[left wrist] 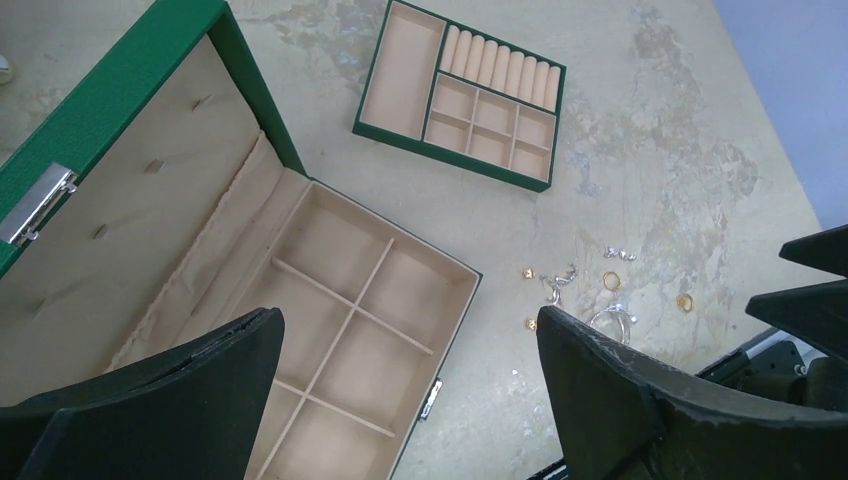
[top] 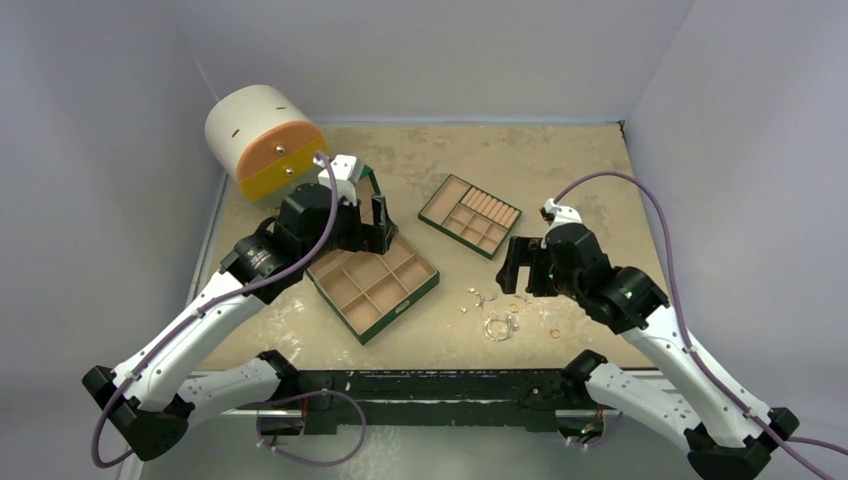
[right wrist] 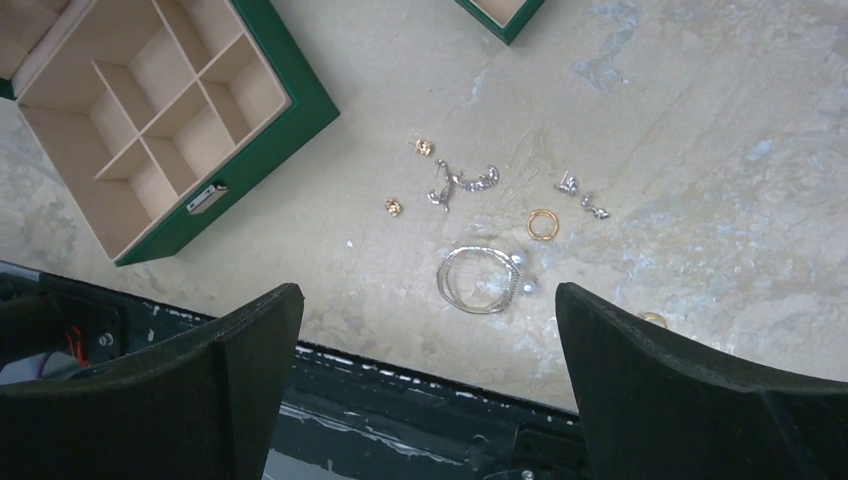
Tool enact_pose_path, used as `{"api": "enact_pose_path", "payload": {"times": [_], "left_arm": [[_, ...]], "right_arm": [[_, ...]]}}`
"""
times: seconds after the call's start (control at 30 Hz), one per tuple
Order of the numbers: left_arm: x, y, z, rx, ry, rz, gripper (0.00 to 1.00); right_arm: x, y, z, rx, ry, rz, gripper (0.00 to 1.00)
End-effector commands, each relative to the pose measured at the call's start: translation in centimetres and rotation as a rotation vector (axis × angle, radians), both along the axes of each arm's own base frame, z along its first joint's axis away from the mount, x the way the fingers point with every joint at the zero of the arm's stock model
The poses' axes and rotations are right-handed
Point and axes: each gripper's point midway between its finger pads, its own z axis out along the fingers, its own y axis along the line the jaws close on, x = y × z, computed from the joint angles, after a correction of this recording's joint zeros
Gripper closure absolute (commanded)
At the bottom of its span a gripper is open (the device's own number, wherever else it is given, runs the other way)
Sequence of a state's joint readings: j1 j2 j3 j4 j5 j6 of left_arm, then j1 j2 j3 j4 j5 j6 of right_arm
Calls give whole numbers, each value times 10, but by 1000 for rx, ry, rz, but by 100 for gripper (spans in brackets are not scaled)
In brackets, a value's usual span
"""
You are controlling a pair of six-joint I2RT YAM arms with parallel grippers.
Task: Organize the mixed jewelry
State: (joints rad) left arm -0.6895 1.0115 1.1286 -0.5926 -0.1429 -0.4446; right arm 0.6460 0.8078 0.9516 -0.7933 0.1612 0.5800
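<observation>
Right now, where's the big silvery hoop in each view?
Top external: silvery hoop on the table, near edge, right of centre.
Left wrist: low, right of centre.
Right wrist: centre of frame.
Landmark: open green jewelry box, left of the hoop in all three.

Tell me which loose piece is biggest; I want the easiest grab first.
The thin silvery hoop; its loop is far wider than the gold ring and the tiny studs lying beside it.

High rear overview; two close downward wrist views, jewelry (right wrist: 470, 180) in both.
</observation>
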Motion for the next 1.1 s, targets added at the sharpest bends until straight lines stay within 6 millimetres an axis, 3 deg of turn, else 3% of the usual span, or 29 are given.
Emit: {"api": "enact_pose_path", "payload": {"times": [0.0, 0.23, 0.73, 1.07], "left_arm": [[0, -3, 25, -30, -82, -27, 2], [-7, 7, 8, -6, -67, -14, 2], [-16, 23, -31, 39, -18, 27, 4], [-20, 26, -41, 56, -10, 19, 4]], "right_arm": [[-10, -13, 6, -22, 14, -40, 1], [-15, -9, -11, -45, 77, -4, 7], [-12, 11, -77, -130, 287, 27, 21], [-13, -1, -118, -247, 379, -85, 29]]}}
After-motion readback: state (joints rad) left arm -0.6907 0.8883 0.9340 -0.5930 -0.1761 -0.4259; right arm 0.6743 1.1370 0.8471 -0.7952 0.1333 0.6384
